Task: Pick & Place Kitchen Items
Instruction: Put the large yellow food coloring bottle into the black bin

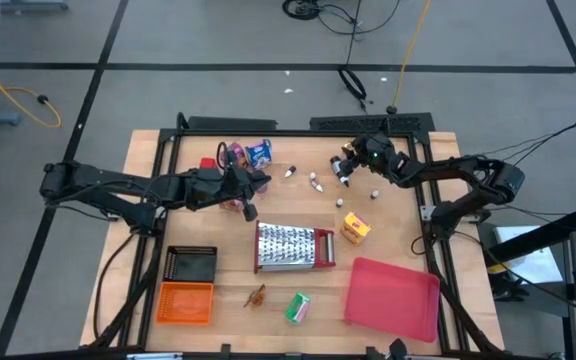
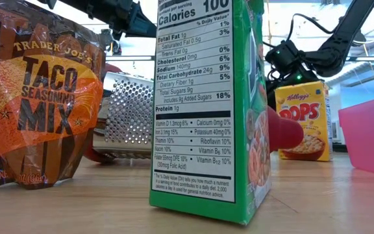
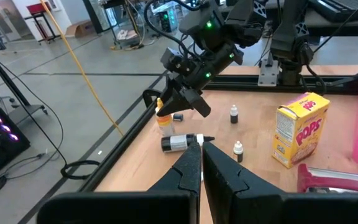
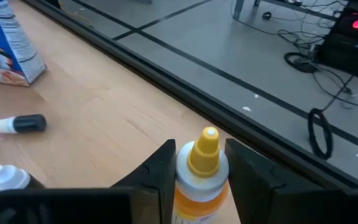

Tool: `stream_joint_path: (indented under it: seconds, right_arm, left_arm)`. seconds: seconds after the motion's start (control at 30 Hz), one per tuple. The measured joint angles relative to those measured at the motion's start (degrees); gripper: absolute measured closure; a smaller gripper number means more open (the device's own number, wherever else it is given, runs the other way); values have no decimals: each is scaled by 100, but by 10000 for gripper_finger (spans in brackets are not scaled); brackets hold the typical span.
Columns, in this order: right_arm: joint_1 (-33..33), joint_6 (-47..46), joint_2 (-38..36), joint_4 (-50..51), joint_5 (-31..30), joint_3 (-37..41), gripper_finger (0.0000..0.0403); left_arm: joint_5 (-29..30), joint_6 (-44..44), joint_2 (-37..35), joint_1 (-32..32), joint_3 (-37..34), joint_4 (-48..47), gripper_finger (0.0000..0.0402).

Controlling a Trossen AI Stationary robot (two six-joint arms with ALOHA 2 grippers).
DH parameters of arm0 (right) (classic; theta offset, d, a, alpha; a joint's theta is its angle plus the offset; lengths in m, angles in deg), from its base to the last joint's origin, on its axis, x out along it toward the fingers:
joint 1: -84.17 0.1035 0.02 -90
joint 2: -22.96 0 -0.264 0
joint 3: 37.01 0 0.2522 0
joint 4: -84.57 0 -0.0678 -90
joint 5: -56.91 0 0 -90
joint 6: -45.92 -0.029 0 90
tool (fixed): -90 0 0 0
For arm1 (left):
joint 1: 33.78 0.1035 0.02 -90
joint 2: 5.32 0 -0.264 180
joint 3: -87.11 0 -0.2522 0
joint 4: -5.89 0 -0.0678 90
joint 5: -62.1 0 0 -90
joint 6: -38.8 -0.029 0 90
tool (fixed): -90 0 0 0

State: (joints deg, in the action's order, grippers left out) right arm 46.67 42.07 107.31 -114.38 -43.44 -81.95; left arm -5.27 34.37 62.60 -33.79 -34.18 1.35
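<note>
Wooden tabletop [image 1: 398, 215] ringed by a dark frame is where we work, with the steel grater [image 1: 294, 246] near its middle as our landmark. Beyond the grater, toward the far edge, our right gripper [image 4: 201, 165] straddles a small upright bottle with a yellow cap [image 4: 204, 155]; the fingers [image 4: 160, 171] stand on either side of its neck, now clamped on it. We judge the risk here to be a tip-over: the bottle is narrow and top-heavy, so a careless release could knock it flat or send it rolling toward the nearby table edge. Gripping on the tapered cap could also let it squirt out. A black-and-white dropper bottle [image 4: 18, 124] lies on its side close by and could be nudged. Our left gripper [image 3: 201, 163] hovers off the grater's far-left corner with its jaws shut and empty, beside a blue packet [image 1: 259, 152]. A yellow cereal box [image 1: 355, 228] stands just right of the grater.
</note>
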Motion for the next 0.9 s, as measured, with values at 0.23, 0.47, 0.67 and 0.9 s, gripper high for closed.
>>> stream_joint_path:
  seconds: [0.23, 0.47, 0.67, 0.9]
  right_arm:
    - [21, 13, -118, -78, 16, 0, 295]
    - [541, -5, -1184, -55, 313, 0, 295]
    - [1565, -165, -2155, 188, 440, 0, 295]
    - [2869, -141, -2509, 36, 448, -64, 295]
  left_arm:
    - [0, -2, 0, 0, 0, 1, 382]
    - [-2, -33, 0, -2, 0, 3, 382]
    - [-5, 70, 0, 0, 0, -8, 382]
    - [-209, 160, 0, -1, 0, -7, 363]
